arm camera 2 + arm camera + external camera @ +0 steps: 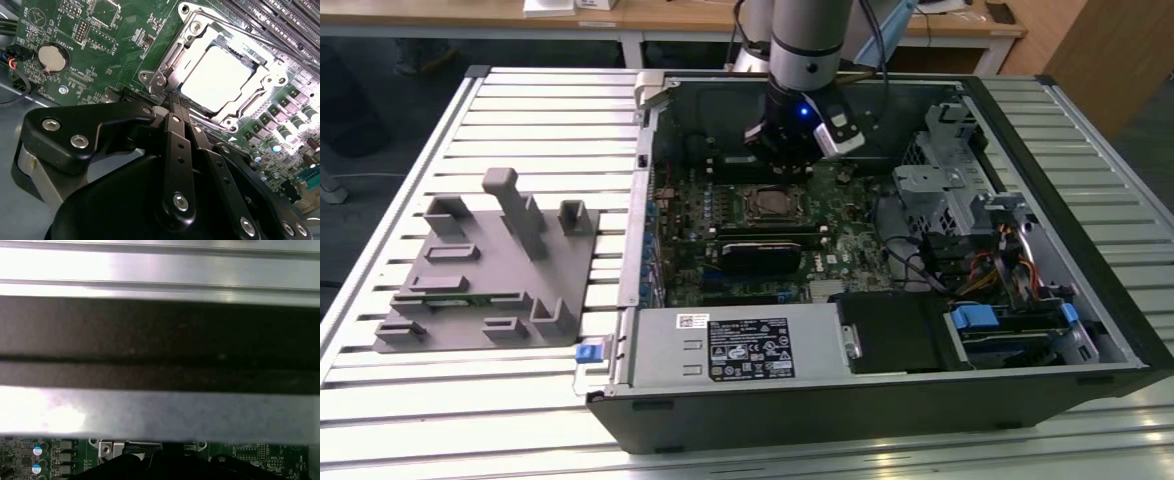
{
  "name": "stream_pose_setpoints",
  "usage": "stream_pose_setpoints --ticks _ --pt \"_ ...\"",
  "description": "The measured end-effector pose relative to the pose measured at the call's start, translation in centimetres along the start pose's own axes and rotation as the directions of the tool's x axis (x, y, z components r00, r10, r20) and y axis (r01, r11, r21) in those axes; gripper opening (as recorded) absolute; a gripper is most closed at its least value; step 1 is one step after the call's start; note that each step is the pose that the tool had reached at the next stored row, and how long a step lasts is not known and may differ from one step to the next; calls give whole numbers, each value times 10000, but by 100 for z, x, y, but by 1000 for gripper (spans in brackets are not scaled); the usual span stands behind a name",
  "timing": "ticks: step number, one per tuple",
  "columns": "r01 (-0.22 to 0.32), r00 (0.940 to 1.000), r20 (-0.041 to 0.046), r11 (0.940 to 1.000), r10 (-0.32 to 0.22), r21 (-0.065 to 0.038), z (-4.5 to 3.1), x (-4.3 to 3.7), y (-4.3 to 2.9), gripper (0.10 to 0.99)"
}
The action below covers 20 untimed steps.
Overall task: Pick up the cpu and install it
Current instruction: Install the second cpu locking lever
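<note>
The cpu (216,79) is a silvery-white square lying flat in the motherboard socket, with the metal frame (167,60) around it. In the exterior view the cpu (766,204) sits in the middle of the green board inside the open computer case. My gripper (789,155) hangs just behind the socket, near the case's back wall. In the second wrist view the gripper (176,102) has its black fingers (172,131) closed together with nothing between them, the tips beside the socket frame's edge and apart from the cpu.
A grey fixture (494,270) with upright blocks lies on the slatted table at the exterior view's left. Inside the case are a power supply (747,345), a drive cage (947,190) and cables. A coin battery (52,59) sits on the board. The case wall (160,340) is close.
</note>
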<state>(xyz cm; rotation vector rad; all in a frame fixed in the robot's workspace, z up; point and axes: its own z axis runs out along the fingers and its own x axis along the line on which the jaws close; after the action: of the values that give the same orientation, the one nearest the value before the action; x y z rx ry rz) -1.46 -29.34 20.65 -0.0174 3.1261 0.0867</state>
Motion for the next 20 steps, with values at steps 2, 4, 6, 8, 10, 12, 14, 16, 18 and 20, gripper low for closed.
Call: stream_pose_setpoints --ticks 2,4,6,8,10,12,14,16,18,20 --pt "-1 10000 0 10000 1 -1 0 0 -5 106" --pt "1 10000 -1 10000 -1 0 -1 0 -11 106" --pt "-1 10000 0 10000 1 -1 0 0 -16 106" --pt "0 10000 0 10000 0 -1 0 0 -23 106" --pt "1 10000 0 10000 -1 0 0 -1 -31 106" --pt "-1 10000 1 10000 1 -3 1 -1 -36 106" --pt "-1 10000 1 10000 1 -1 1 -1 -39 106" --pt "0 10000 0 10000 0 0 1 -1 -40 106" --pt "0 10000 0 10000 0 -1 -2 -1 -40 106" --pt "0 10000 0 10000 0 -1 -18 -2 -39 106"
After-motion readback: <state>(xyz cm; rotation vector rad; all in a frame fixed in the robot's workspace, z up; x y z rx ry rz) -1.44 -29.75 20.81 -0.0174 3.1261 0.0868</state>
